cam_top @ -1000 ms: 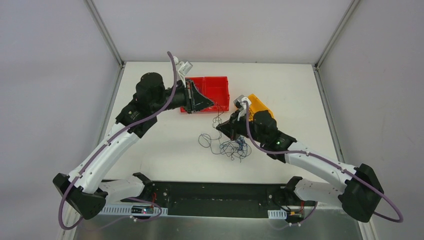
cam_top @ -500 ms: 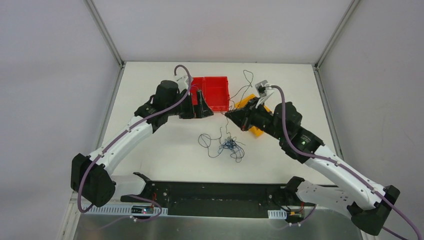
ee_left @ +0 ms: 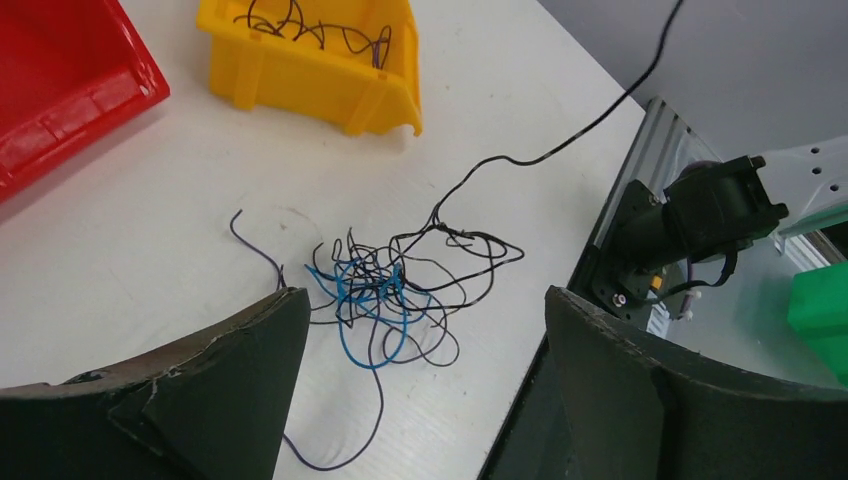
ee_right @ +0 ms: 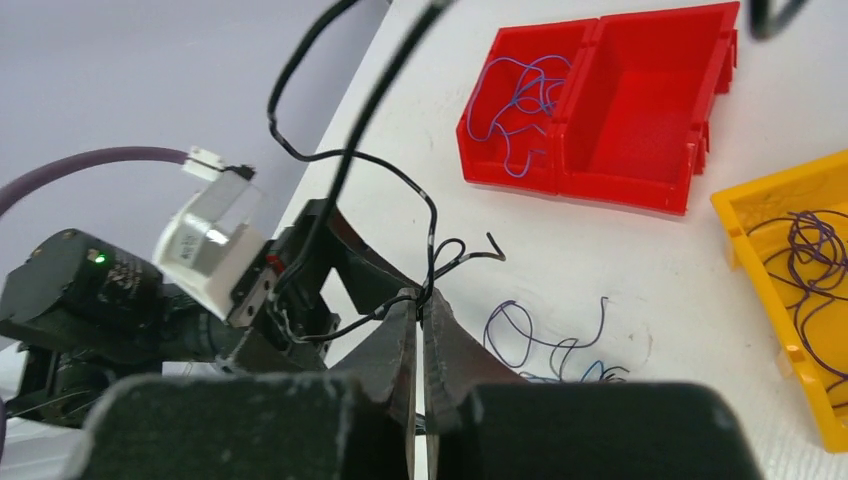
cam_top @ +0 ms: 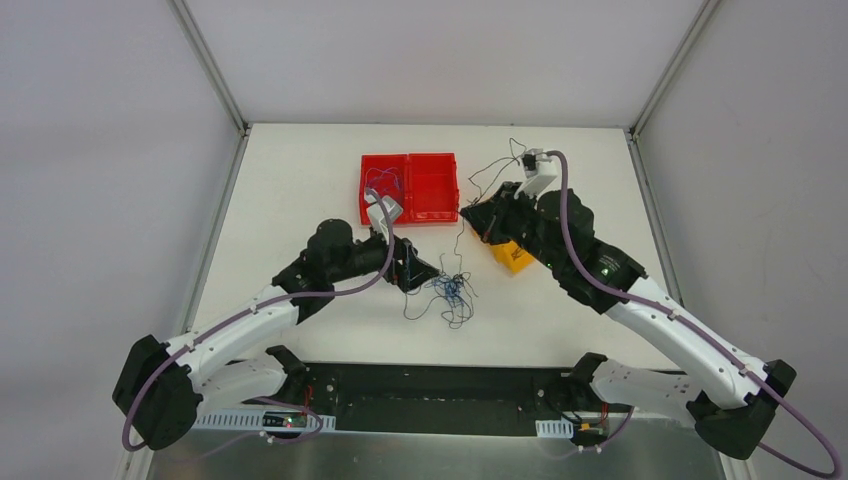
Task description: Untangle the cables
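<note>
Left wrist view: the left end effector is spread wide with nothing between its two dark fingers. Beyond them the cables lie in a loose knot of blue, purple and black strands on the white bench, to the right of the red bin and on its nearer side. One black cable rises out of the knot and leaves the picture at the top right. A yellow bin stands just right of the red bin, with dark strands inside.

Right wrist view: the right end effector is pressed together, pinching the black cable, which curls away above it. The red bin (two compartments side by side) holds a few blue and purple strands in its left half. The yellow bin to its right holds purple ones. More cables lie on the bench on the red bin's near side.

Top view: the cables lie near the red bin, on its near side. The left end effector is well above the bench on that same side, just beside the knot. The right end effector is just beside the red bin's right wall, though I cannot tell its height.
</note>
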You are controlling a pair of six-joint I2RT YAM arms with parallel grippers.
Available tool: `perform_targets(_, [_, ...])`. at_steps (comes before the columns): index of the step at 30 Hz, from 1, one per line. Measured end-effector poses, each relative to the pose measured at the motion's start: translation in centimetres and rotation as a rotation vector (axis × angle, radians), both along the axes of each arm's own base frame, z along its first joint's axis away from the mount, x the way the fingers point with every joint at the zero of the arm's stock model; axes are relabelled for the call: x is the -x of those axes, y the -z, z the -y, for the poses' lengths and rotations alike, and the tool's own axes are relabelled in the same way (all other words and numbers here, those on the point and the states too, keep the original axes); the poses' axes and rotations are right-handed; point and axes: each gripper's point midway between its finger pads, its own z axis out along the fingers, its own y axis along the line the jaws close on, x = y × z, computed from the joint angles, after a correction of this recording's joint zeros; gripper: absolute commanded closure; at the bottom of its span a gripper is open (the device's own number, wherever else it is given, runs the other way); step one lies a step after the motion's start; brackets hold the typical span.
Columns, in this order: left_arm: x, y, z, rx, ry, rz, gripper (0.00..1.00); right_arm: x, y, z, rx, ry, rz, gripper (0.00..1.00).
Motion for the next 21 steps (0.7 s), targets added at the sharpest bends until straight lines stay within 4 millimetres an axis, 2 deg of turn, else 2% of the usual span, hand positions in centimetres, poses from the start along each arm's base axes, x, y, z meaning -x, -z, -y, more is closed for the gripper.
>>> perform_targets(4, [0.1,-0.8,-0.2,0.025,0.006,0.069,0.11,-0.3,0.3,0.4,0.003,0.031,-0.015,1.00])
perform_targets(11, [1.3,0.5,0.0,0.002,0.042,0.096,0.12,-0.6,0.4,0.6,0.001,0.058,-0.018,1.00])
perform_targets(21, [1.8,2.2,1.4,-0.004,0.100,0.252,0.13,-1.1,0.2,0.6,0.009,0.077,-0.020,1.00])
